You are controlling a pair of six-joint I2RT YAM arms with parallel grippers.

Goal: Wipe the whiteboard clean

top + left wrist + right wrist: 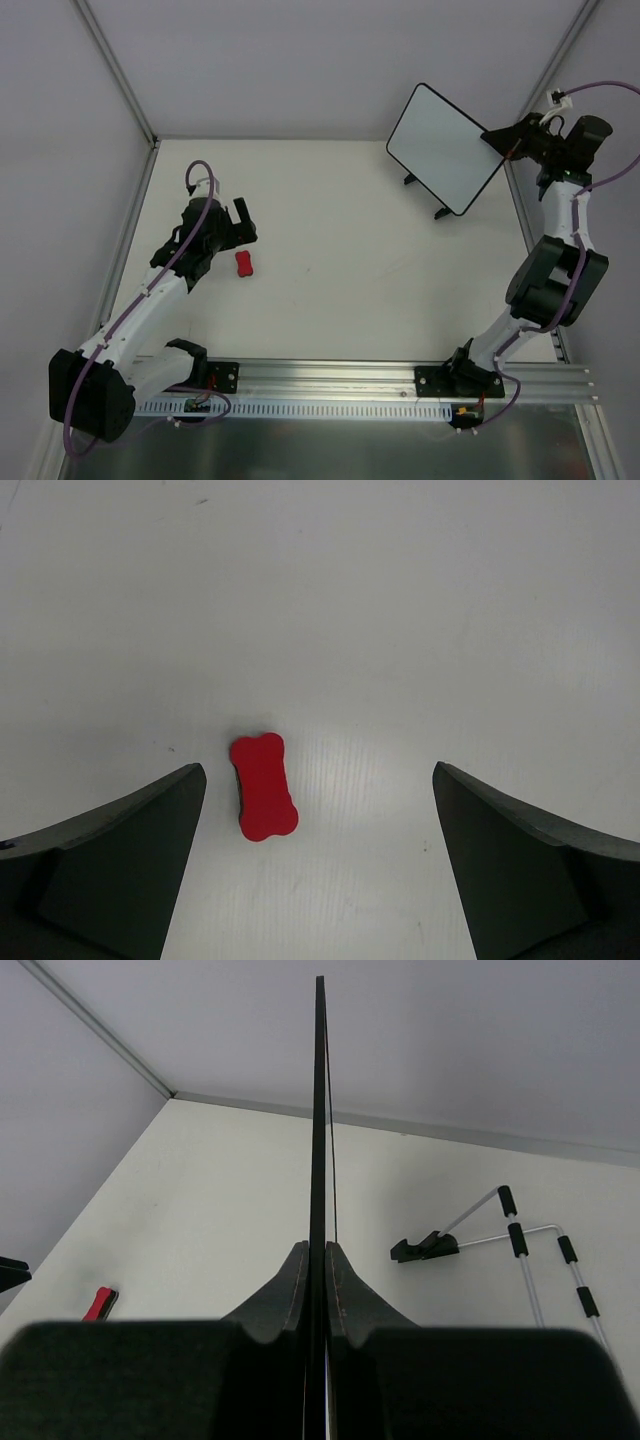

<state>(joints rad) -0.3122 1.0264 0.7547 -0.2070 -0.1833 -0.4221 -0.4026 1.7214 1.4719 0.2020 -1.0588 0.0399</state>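
Observation:
The whiteboard (445, 145) is blank white with a thin black rim, held tilted in the air at the back right. My right gripper (503, 145) is shut on its right edge; in the right wrist view the board (320, 1110) shows edge-on between the clamped fingers (290, 1290). The red bone-shaped eraser (244, 264) lies flat on the table at the left. My left gripper (240, 222) is open and empty just behind it; in the left wrist view the eraser (263, 785) lies between the spread jaws, closer to the left finger (130, 860).
A wire stand with black feet (425, 195) sits on the table under the board, also in the right wrist view (500, 1235). Grey walls close the left, back and right sides. A metal rail (340, 380) runs along the near edge.

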